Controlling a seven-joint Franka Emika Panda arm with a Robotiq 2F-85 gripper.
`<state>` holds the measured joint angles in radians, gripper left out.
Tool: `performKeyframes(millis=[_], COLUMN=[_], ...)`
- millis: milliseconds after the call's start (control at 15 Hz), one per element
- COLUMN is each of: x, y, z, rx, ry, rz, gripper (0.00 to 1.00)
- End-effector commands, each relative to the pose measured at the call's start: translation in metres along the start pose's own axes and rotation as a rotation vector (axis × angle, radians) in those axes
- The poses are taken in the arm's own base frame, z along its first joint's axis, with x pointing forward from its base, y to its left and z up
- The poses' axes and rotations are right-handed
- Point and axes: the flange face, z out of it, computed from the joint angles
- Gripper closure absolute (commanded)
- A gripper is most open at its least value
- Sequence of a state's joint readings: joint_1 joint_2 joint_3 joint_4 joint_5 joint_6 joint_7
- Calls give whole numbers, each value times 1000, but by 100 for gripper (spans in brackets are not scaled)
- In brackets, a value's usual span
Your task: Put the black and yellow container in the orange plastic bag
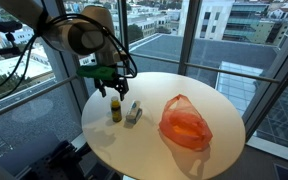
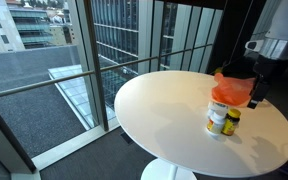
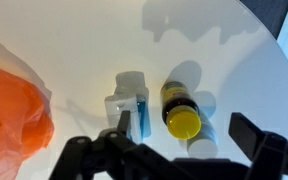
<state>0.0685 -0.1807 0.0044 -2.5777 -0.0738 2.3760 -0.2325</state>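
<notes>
The black and yellow container (image 3: 180, 108) is a small dark bottle with a yellow cap, standing upright on the round white table (image 1: 224, 105). It shows in both exterior views (image 1: 116, 108) (image 2: 230, 121). The orange plastic bag (image 1: 185, 122) lies crumpled on the table, also in an exterior view (image 2: 230, 89) and at the left edge of the wrist view (image 3: 12, 108). My gripper (image 3: 184, 135) is open and empty, hovering above the bottle with its fingers on either side of it; it hangs above the bottle in an exterior view (image 1: 108, 78).
A white and blue packaged item (image 3: 131, 103) lies right beside the bottle, between it and the bag, also in both exterior views (image 1: 133, 113) (image 2: 216, 118). The table stands by tall windows with a railing (image 1: 14, 85). The table edge is well away behind the bottle.
</notes>
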Motion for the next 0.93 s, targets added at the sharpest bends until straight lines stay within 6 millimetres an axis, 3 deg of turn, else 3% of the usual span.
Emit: performKeyframes(millis=[0,867], x=[14,48], y=[-9,-12], z=[6,44], rx=[5,-20], ry=[0,-23], rz=[-19,-21], gripper=[0,0])
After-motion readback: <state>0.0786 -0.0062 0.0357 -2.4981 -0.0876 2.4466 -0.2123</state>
